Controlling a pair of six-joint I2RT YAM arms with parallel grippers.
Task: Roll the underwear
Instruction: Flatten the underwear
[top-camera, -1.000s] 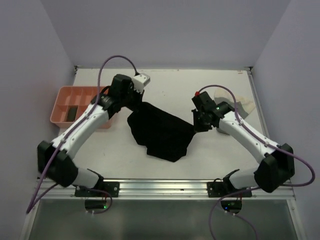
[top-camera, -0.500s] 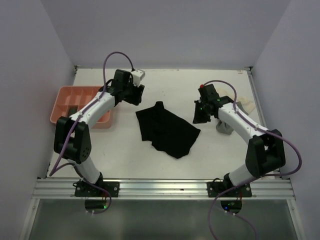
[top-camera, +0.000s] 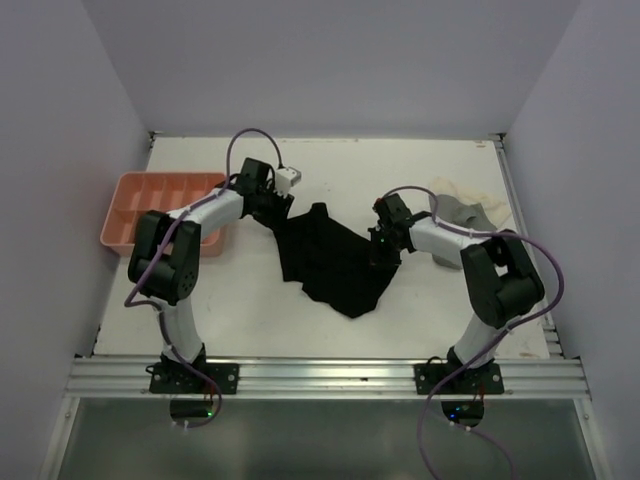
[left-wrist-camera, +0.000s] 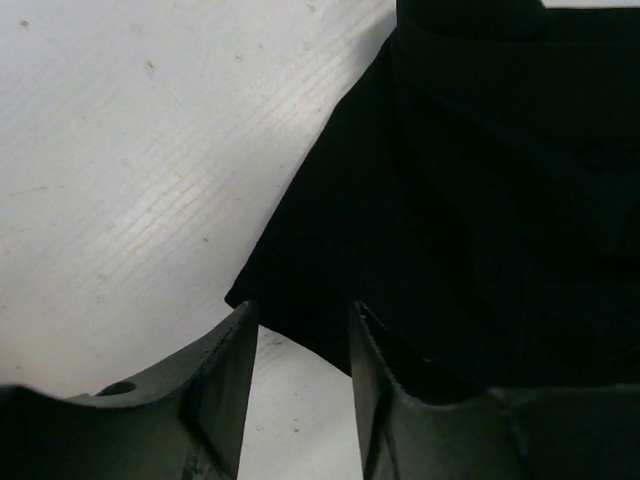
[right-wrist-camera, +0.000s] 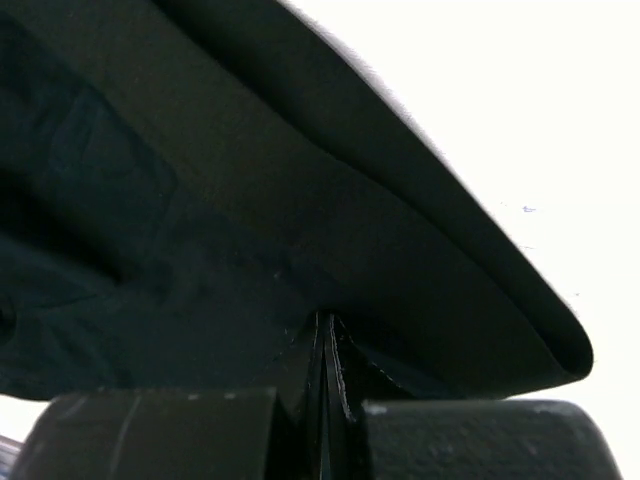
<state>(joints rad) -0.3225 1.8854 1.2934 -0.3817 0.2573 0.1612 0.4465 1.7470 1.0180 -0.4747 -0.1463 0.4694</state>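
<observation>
Underwear (top-camera: 335, 265) spread flat, long axis far-left to near-right, left tool (left-wrist-camera: 300, 325) half open, right tool (right-wrist-camera: 325, 335) clamped on its edge

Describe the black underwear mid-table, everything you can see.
The black underwear is soft, matte dark cloth, lying unrolled and creased on the white table, with an irregular outline. The right end effector is shut on its right edge, where a fold stands up. The left end effector stands open at its far-left corner, not gripping.

Underwear (top-camera: 330, 262) lies on the table (top-camera: 400, 170), tray (top-camera: 130, 205) left, garment heap (top-camera: 465, 208) right.
</observation>
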